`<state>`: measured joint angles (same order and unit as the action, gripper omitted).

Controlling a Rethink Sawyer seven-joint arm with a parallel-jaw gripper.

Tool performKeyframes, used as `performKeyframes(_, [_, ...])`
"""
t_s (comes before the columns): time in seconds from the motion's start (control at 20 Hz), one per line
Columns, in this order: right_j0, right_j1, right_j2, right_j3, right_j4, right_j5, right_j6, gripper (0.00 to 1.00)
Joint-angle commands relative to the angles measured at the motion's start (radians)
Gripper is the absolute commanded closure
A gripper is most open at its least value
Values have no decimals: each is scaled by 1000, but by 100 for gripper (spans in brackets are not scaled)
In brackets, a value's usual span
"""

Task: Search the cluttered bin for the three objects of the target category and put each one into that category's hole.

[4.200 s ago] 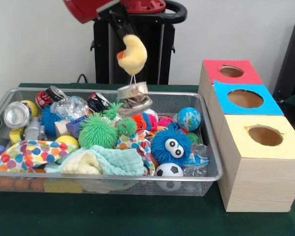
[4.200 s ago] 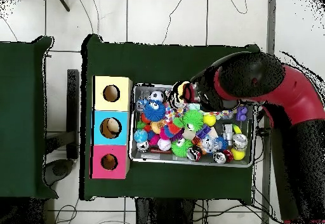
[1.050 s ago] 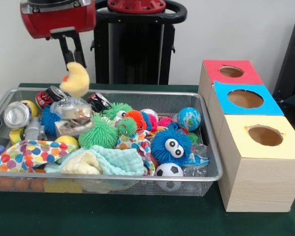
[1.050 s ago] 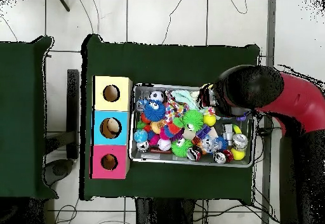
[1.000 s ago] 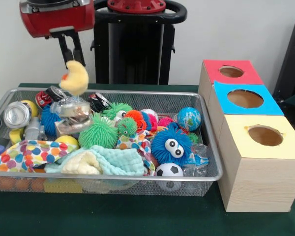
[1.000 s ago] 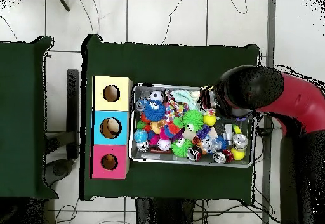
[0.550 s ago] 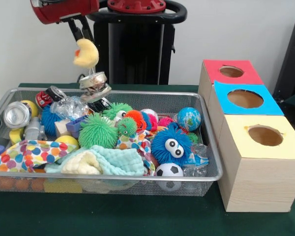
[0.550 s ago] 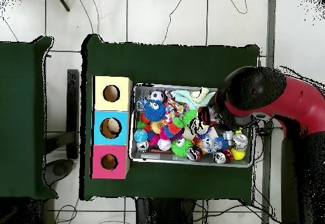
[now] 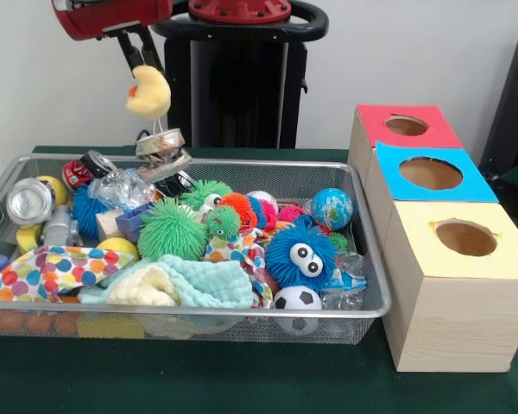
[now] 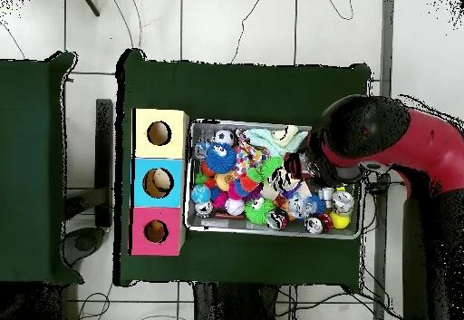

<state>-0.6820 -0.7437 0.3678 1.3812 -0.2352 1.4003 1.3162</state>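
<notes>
My gripper (image 9: 144, 65) hangs high over the left rear of the wire bin (image 9: 198, 314), shut on a yellow plush duck (image 9: 148, 93). A crushed silver can-like piece (image 9: 162, 148) dangles from the duck on a thin string, just above the bin's back rim. At the right stand three boxes, with a red-topped hole (image 9: 406, 126), a blue-topped hole (image 9: 430, 173) and a yellow-topped hole (image 9: 465, 238). In the overhead view the red and black arm (image 10: 367, 140) covers the bin's right part (image 10: 272, 227) and hides the gripper.
The bin is crowded: a green spiky ball (image 9: 171, 229), a blue fuzzy ball with eyes (image 9: 300, 255), a small soccer ball (image 9: 296, 298), a globe ball (image 9: 331, 208), a polka-dot cloth (image 9: 52, 267), a mint cloth (image 9: 203, 283) and a silver flashlight (image 9: 28, 202).
A second ago the duck hung slightly higher, the silver piece dangling in the air over the bin. The gripper has come down a little and shifted left.
</notes>
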Motion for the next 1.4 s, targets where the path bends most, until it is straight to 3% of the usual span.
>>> performKeyframes(0.05, [-27, 10, -4, 40, -47, -117, -8, 100])
performKeyframes(0.2, [-24, 20, -12, 42, -65, -137, 0, 100])
performKeyframes(0.5, [-45, 15, -9, 36, -139, -207, -71, 100])
performKeyframes(0.7, [-56, 25, 15, 53, -123, -240, -68, 100])
performKeyframes(0.8, [-53, 46, 16, 57, -96, -209, -37, 100])
performKeyframes(1.0, [-21, 59, -32, 16, -183, -168, -30, 100])
performKeyframes(1.4, [-48, 96, -9, 54, -174, -359, 27, 100])
